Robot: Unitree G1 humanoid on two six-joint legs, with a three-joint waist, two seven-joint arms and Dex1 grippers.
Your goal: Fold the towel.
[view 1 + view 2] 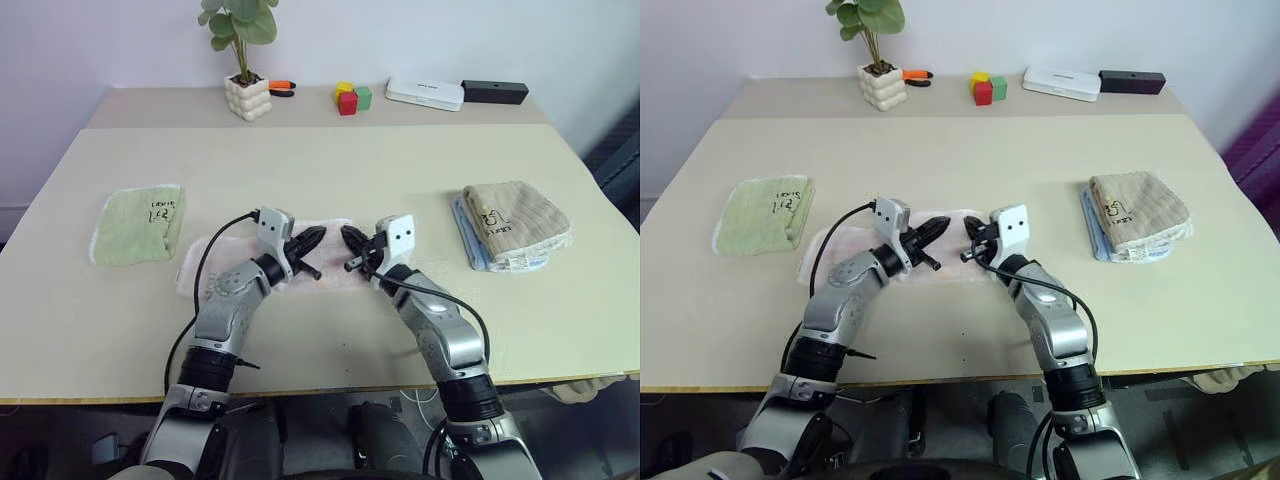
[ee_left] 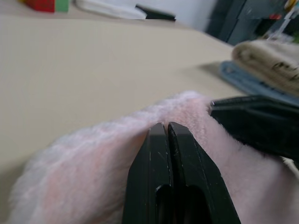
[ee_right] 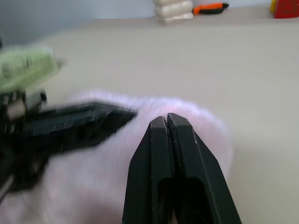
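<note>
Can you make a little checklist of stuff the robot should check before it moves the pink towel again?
1. Left gripper fingers shut: ok.
2. Right gripper fingers shut: ok.
3. Pink towel pinched between either gripper's fingers: cannot tell.
4. Both grippers over the towel: ok.
5. Green folded towel apart from the pink one: ok.
6. Beige folded towel out of the way: ok.

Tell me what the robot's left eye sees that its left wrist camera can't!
The left eye takes in the plant, the green towel and the right gripper. The left wrist view adds a close look at the left gripper, fingers pressed shut over the fluff. Both show the pink towel, the tan towel and the table.
</note>
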